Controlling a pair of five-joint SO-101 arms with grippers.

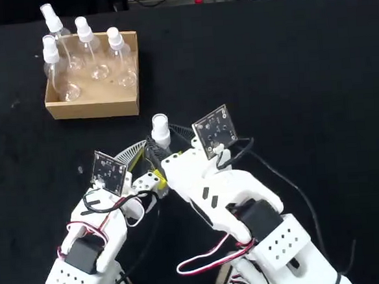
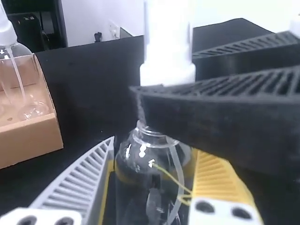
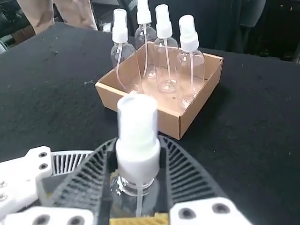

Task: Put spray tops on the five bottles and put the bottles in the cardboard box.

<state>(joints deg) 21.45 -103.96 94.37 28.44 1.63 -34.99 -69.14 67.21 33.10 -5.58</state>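
Bright, even light from above falls on the matte black tablecloth (image 1: 269,78), which stays dull. Small glints mark the clear plastic bottle (image 2: 136,161) between the left gripper's (image 2: 154,152) jaws; the white plastic spray top (image 2: 166,56) above them washes out against the pale wall (image 2: 93,18).

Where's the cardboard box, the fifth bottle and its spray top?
cardboard box (image 1: 93,108): high view, front wall.
fifth bottle (image 2: 140,155): left wrist view, clear shoulder.
spray top (image 3: 137,140): right wrist view, white collar.

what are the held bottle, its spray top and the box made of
The bottle looks like clear glossy plastic, though glass is possible: it is see-through with bright glints. The spray top seems smooth, opaque white plastic. The box is brown matte cardboard, with plain raw edges.
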